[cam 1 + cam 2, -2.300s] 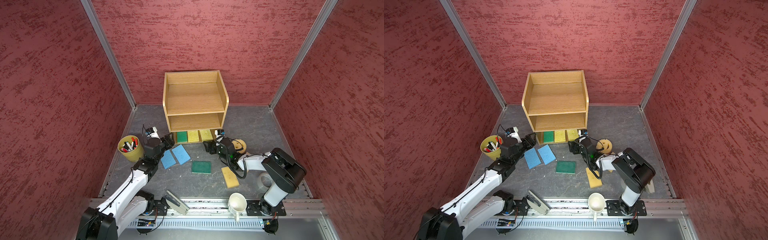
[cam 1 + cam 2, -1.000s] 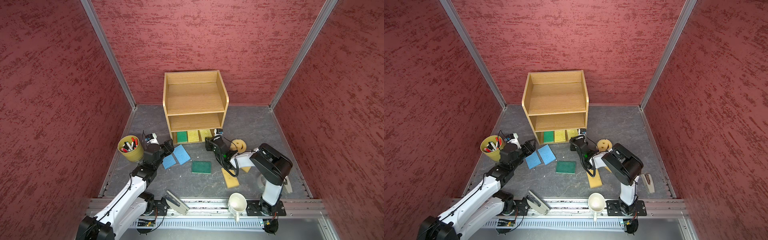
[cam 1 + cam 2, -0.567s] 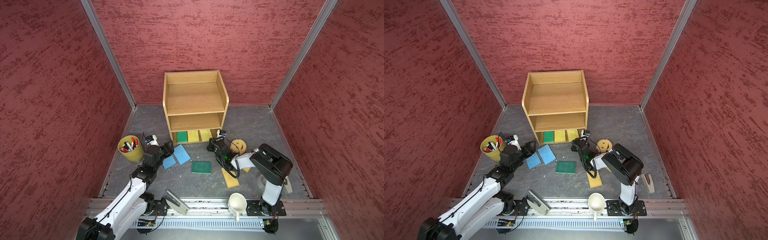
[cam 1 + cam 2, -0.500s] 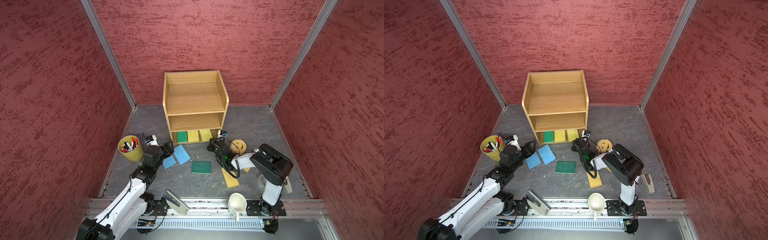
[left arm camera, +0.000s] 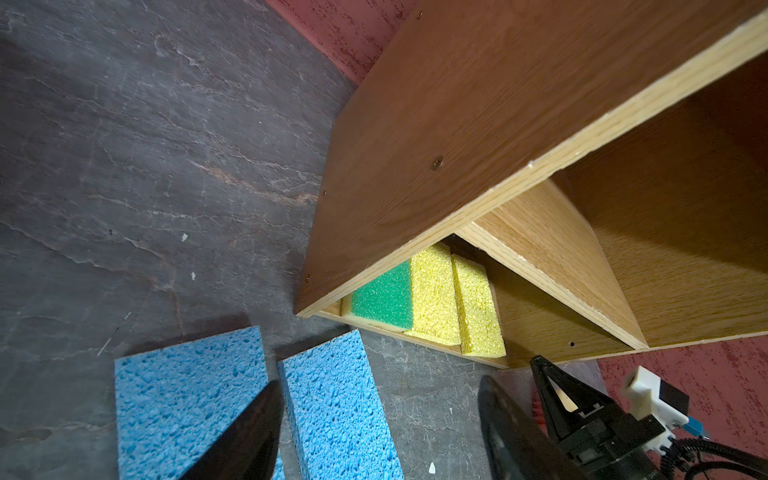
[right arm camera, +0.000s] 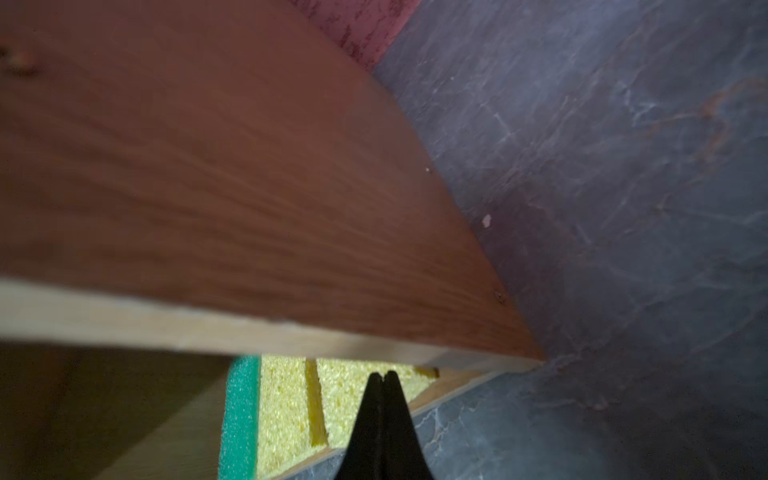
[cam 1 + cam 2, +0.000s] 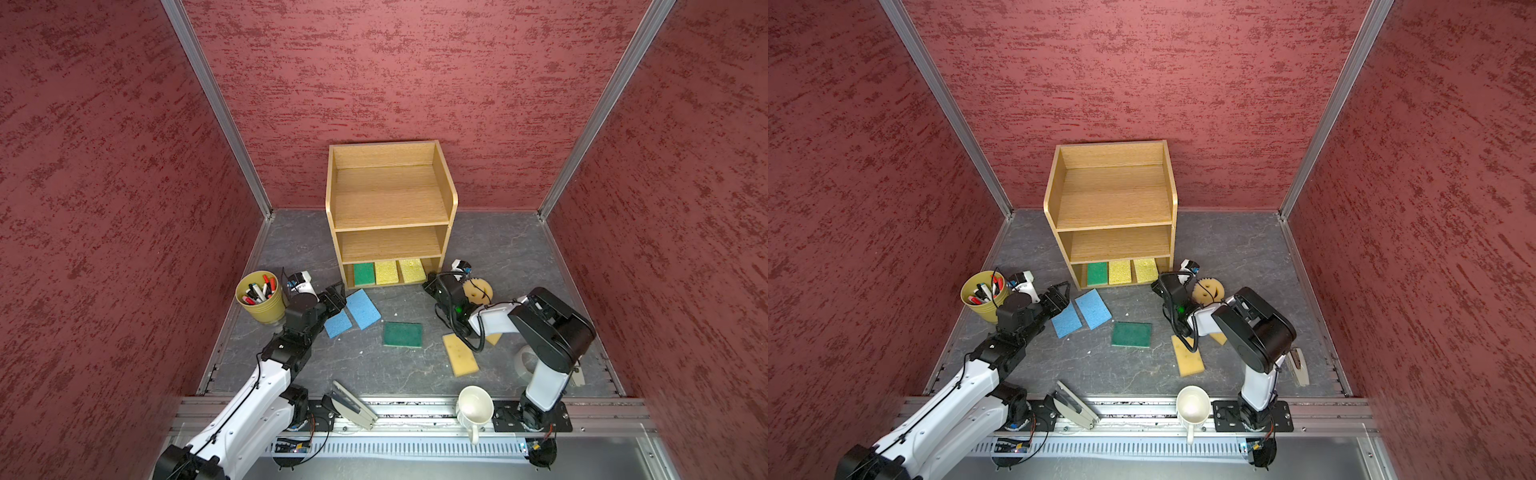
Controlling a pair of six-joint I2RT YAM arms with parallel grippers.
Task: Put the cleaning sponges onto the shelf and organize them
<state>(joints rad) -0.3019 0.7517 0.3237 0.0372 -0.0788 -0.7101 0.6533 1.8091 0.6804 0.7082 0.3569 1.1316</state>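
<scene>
At the far left of both top views a yellow pen cup [image 7: 261,297] stands on the table [image 7: 498,245], no part of the job. Just beside it the left tool [image 7: 336,293] hangs low, jaws spread wide with nothing between them. In its wrist view they bracket the far blue sponge [image 7: 363,308], which lies flat beside the near blue sponge [image 7: 337,323]; that looks like a line-up for the next pick.

Behind stands the shelf [image 7: 390,195], its upper two tiers bare, so room remains. Its bottom tier carries the shelved green sponge [image 7: 364,273], the middle yellow sponge [image 7: 385,272] and the end yellow sponge [image 7: 411,270]. They sit edge to edge in a tidy row that nearly fills the width. In front, well apart from the shelf, the loose green sponge [image 7: 402,334] lies flat.

The right tool [image 7: 429,284] is pinched fully shut and empty at the shelf's lower front corner, just beside the end yellow sponge. Closed like that, it seems suited to nudging rather than grasping. Further right lie the smiley sponge [image 7: 480,289] and the tan sponge [image 7: 460,360]. Another tan sponge [image 7: 494,338] peeks from under the right arm.
</scene>
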